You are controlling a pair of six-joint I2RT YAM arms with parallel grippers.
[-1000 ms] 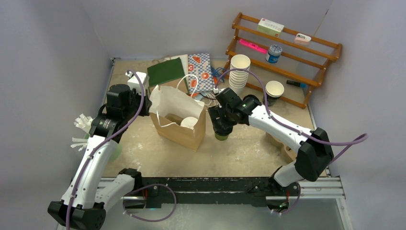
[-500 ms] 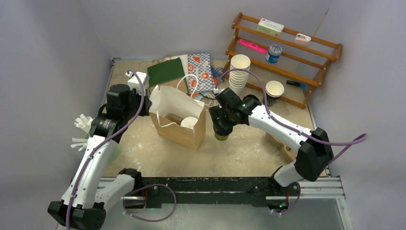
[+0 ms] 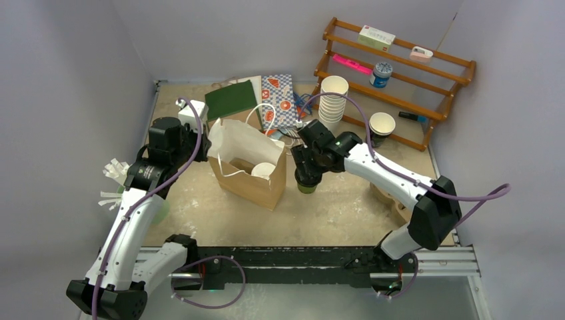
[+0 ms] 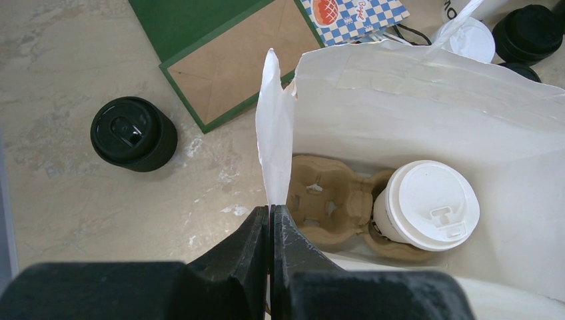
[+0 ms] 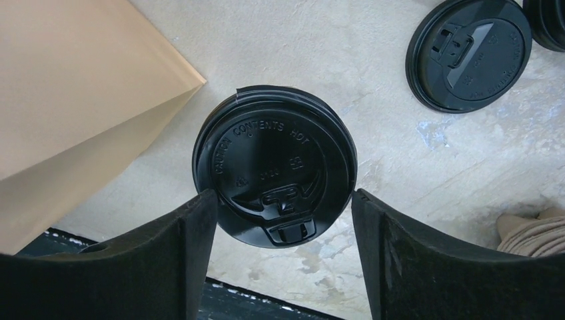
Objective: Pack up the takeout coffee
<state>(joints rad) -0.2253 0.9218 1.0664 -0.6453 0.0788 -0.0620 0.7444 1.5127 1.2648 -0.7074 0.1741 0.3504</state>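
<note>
On the top camera, the paper bag [image 3: 248,180] stands open mid-table with the white-lidded cup [image 3: 264,170] already down inside it. My left gripper [image 3: 200,141] is at the bag's left rim. My right gripper [image 3: 306,180] hangs low, just beside the bag's right wall, and this view mostly hides what is under it.

On the left wrist camera, those jaws are shut tight on the bag's white rim and hold the mouth open. The white-lidded cup sits in one pocket of the cardboard carrier [image 4: 324,200], and the pocket beside it is free. A dark-lidded cup [image 4: 133,133] stands on the table outside the bag, well apart from it.

On the right wrist camera, the black-lidded cup [image 5: 274,163] stands on the table [image 5: 386,153], centred between my fingers [image 5: 180,260] and near the bag's brown corner. The jaws stand wide, one tip at each side of the lid's rim, and I cannot tell whether they press yet. A loose black lid [image 5: 470,53] lies farther off.

I judge the step to be gripping this cup. I want the pads on the cup wall below the lid, not on the rim, or the lid may pop. I'd squeeze only enough to hold, since paper crushes, then lift straight up over the bag's wall, keeping the cup upright, and aim for the free pocket.
</note>
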